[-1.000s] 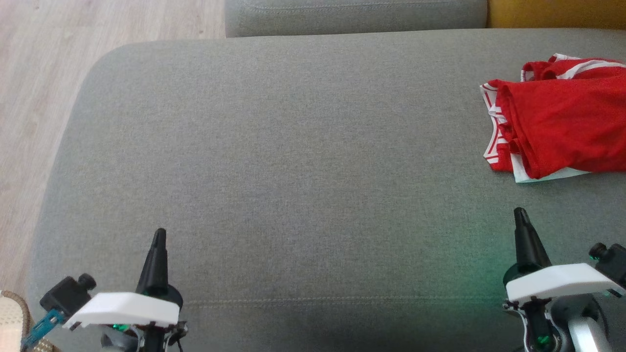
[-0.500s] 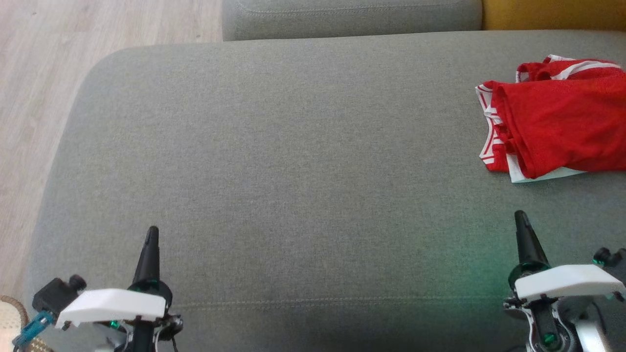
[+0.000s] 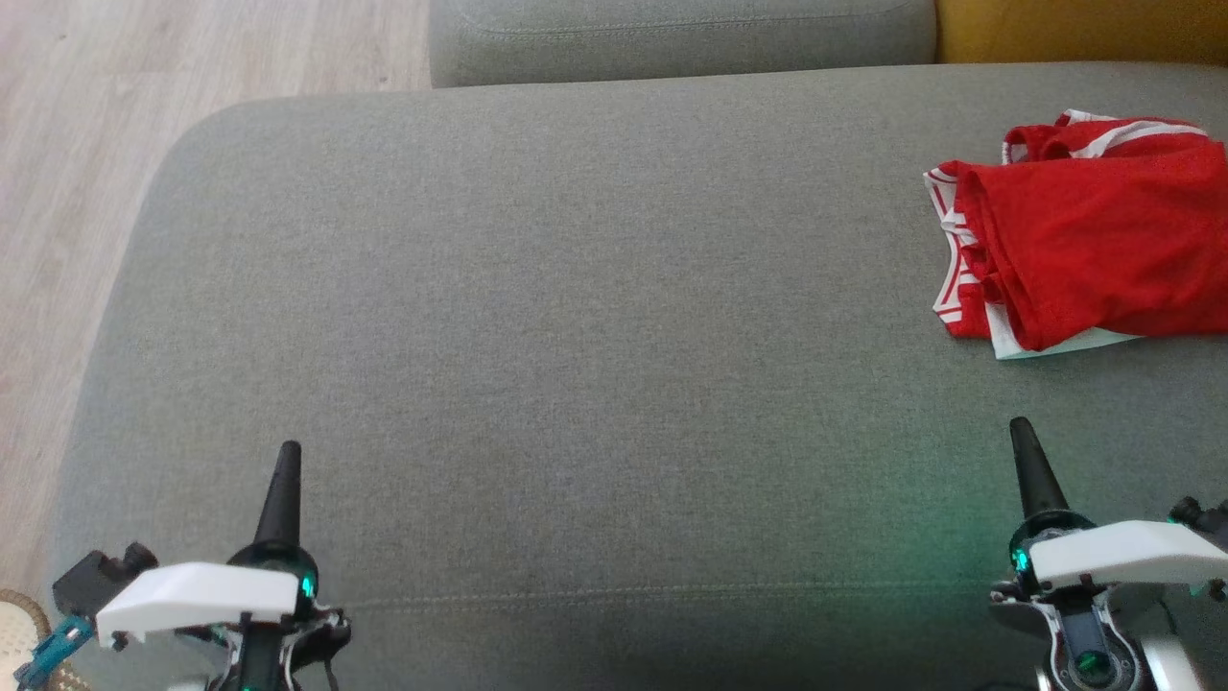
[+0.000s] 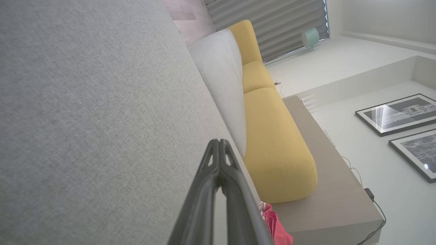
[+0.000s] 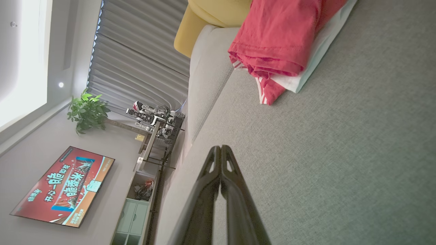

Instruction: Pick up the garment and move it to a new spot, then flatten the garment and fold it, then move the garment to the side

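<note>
Garment (image 3: 1084, 254): red with white trim, roughly folded, lying on the grey sofa seat (image 3: 576, 336) at 2 o'clock in head view, cut off by the right edge. Left gripper (image 3: 288, 451) at 7 o'clock, right gripper (image 3: 1020, 429) at 5 o'clock. Both are clenched on nothing, fingers pressed together. The right one is nearer the garment, not touching. Yellow cushion (image 3: 1074, 29) at 1 o'clock.

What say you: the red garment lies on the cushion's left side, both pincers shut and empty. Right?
No. The head view shows the garment on the cushion's right side; left pincer and right pincer are shut and empty.
</note>
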